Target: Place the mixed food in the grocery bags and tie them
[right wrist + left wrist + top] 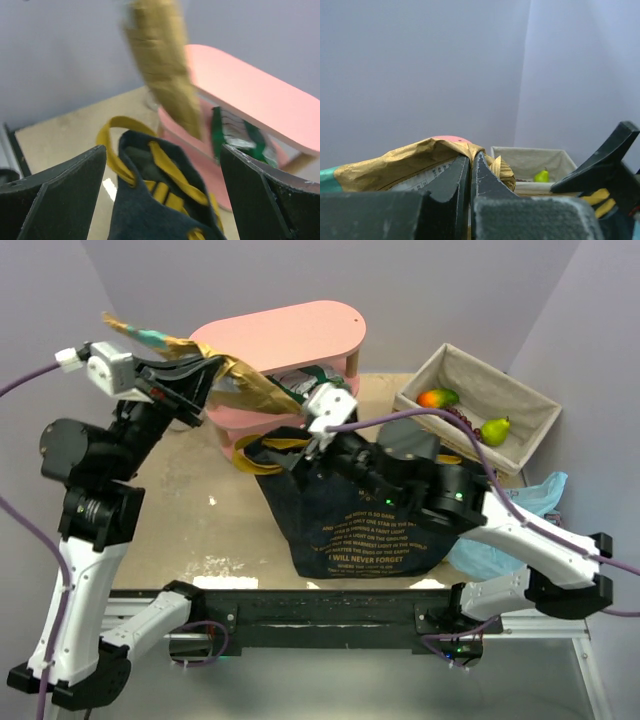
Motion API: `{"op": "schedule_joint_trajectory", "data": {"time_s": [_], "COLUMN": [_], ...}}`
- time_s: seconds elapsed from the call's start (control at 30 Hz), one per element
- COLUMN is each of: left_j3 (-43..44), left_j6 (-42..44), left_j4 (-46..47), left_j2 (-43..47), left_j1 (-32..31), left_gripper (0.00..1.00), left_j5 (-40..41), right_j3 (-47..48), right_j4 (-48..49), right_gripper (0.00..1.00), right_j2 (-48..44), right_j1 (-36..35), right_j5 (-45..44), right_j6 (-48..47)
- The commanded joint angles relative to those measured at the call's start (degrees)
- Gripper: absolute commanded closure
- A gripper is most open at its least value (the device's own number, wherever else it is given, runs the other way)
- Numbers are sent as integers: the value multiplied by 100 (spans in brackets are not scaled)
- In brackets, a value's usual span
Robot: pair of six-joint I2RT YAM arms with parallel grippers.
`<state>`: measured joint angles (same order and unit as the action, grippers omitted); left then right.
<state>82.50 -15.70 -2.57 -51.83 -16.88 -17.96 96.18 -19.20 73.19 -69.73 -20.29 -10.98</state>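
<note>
My left gripper [212, 372] is raised at the back left, shut on the middle of a tan crisp bag [245, 383] that hangs across the front of the pink shelf. In the left wrist view the fingers [456, 175] pinch the tan crisp bag [395, 162]. The navy denim tote [360, 520] stands mid-table with its yellow handles [265, 455] at its left rim. My right gripper [305, 445] hovers over that rim, open, its jaws on either side of the tote's mouth [150, 200] and holding nothing. A green crisp bag [235, 135] lies on the shelf.
The pink oval shelf table [280, 335] stands behind the tote. A cloth-lined basket [520, 400] at the back right holds a mango [438, 397], a pear [495, 428] and dark grapes [462, 418]. The light-blue plastic bag [510, 520] lies under my right arm.
</note>
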Motion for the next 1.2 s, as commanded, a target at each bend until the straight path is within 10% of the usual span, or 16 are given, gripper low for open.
{"op": "schedule_joint_trajectory", "data": {"time_s": [0.0, 0.33, 0.77, 0.9, 1.0, 1.17], "left_j3": [205, 398, 381, 241, 117, 21], "left_j6": [-600, -864, -1365, -1576, -1516, 255], "left_j4": [739, 951, 1504, 1917, 2190, 1331], "left_j2": [-248, -556, -626, -626, -714, -653], "left_j1": [27, 27, 27, 27, 27, 27], "left_gripper": [100, 100, 100, 100, 100, 6], "left_j5": [-928, -1456, -2168, -2588, -3088, -3206], "right_j3": [366, 393, 858, 780, 683, 744], "right_j4": [952, 1638, 1560, 1639, 1700, 1526], "right_gripper": [1, 1, 4, 34, 87, 100], "right_j2": [81, 583, 1171, 1172, 996, 583], "right_j1": [-5, 30, 821, 847, 874, 1242], "right_j5": [1132, -9, 1414, 1713, 1424, 387], "right_j6": [-904, -1749, -1609, -1398, -1143, -888]}}
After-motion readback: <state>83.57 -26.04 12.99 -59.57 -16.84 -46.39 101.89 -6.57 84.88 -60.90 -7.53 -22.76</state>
